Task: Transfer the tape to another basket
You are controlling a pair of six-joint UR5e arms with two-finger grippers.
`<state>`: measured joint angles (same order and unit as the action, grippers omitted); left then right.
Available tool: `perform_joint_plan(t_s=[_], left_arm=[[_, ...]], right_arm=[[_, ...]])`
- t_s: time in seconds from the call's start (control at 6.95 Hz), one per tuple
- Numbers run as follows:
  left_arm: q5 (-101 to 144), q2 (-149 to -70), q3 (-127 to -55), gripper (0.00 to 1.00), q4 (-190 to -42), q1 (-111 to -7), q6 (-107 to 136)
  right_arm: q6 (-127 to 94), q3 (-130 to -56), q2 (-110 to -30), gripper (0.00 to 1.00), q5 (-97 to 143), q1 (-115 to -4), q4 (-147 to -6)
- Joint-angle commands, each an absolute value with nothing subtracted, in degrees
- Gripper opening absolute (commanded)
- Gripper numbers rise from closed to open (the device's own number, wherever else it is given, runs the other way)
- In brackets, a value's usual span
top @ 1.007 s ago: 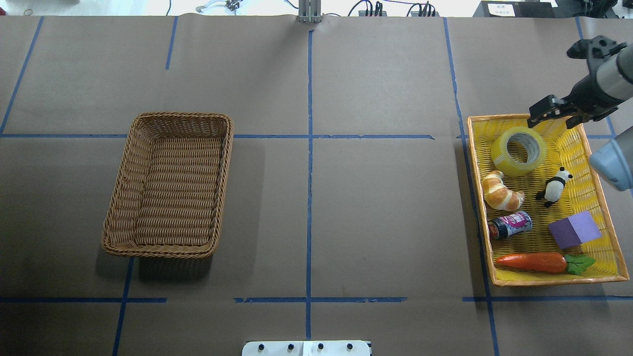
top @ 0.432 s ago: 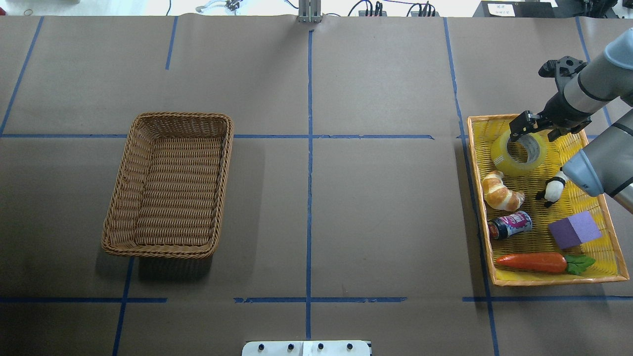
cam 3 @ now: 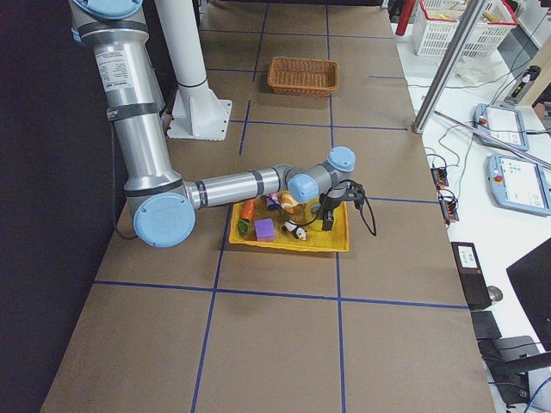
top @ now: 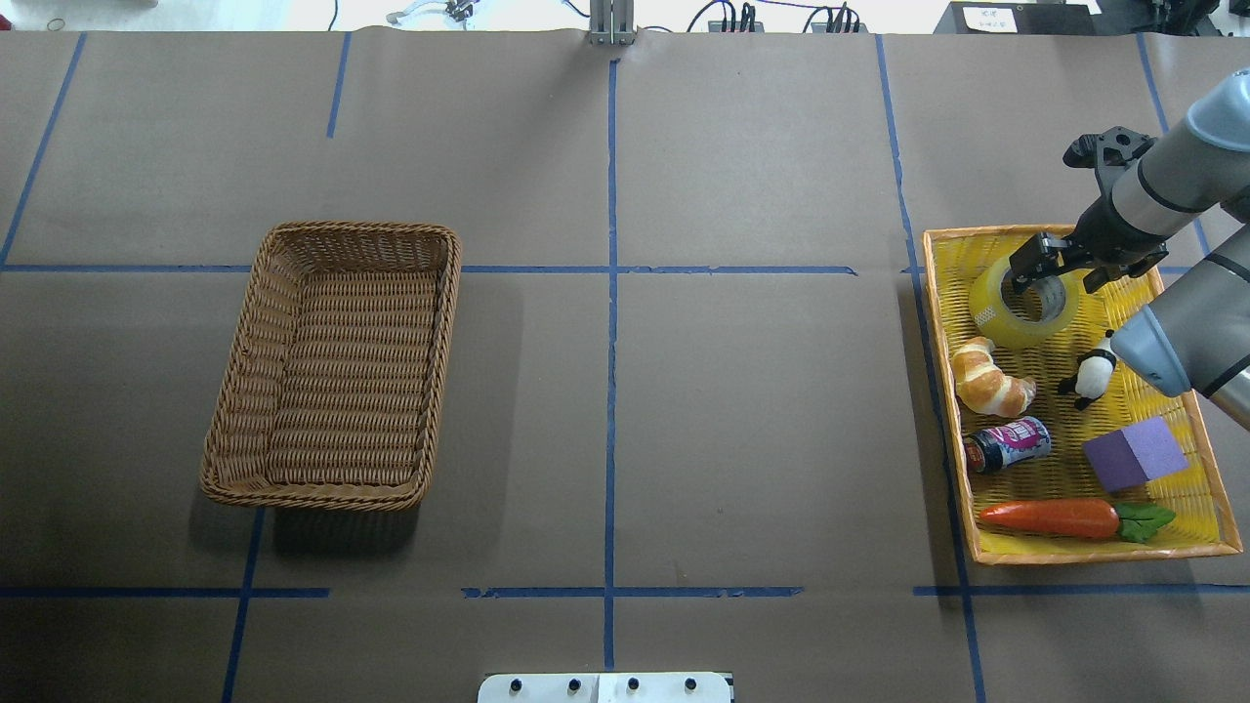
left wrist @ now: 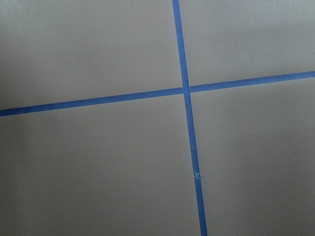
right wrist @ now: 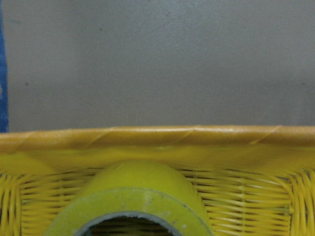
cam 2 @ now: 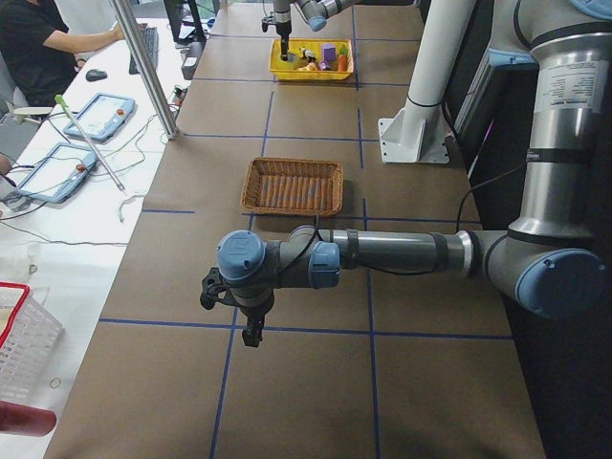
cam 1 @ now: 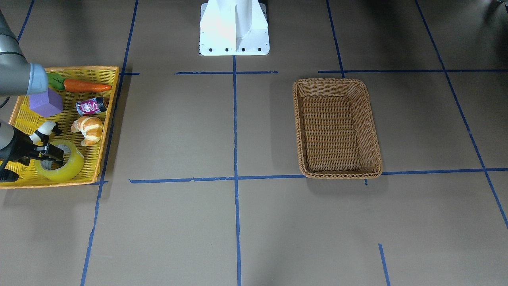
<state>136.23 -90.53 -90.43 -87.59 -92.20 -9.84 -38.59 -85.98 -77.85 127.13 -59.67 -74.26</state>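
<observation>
Note that the right tool (top: 1060, 275) has descended onto the tape (top: 1020, 334), fingers apart astride its wall; the roll, not yet clamped, lies in the yellow tray (top: 949, 391), well apart from the basket (top: 444, 342).

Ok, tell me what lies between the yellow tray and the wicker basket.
Only bare table paper crossed by blue grid lines separates yellow tray from basket, per the overhead view.

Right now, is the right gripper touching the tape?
Cannot tell. In the overhead view the open right gripper straddles one side of the tape, with one finger over its hole, but no view plainly shows contact or a gap.
</observation>
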Motion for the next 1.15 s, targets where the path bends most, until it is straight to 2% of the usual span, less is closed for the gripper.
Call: perform_joint_plan(t_s=[0.0, 0.14, 0.43, 1.01], left_arm=[[136.23, -90.53, -90.44, 1.00, -87.63, -92.20, -9.84], [136.23, -90.53, -90.53, 1.00, -87.54, -92.20, -9.84], [136.23, -90.53, -91.32, 1.00, -87.45, -92.20, -9.76], [136.41, -90.53, -92.37, 1.00, -87.36, -92.20, -9.67]], right_arm=[[-38.23, -85.78, -77.87, 0.15, 127.27, -59.76, -74.27], [-38.15, -85.87, -77.87, 0.02, 127.35, -59.85, -74.18], [-38.06, -86.31, -77.96, 0.00, 127.53, -61.25, -74.18], [-39.54, -95.17, -77.79, 0.00, 130.76, -67.14, -74.36]])
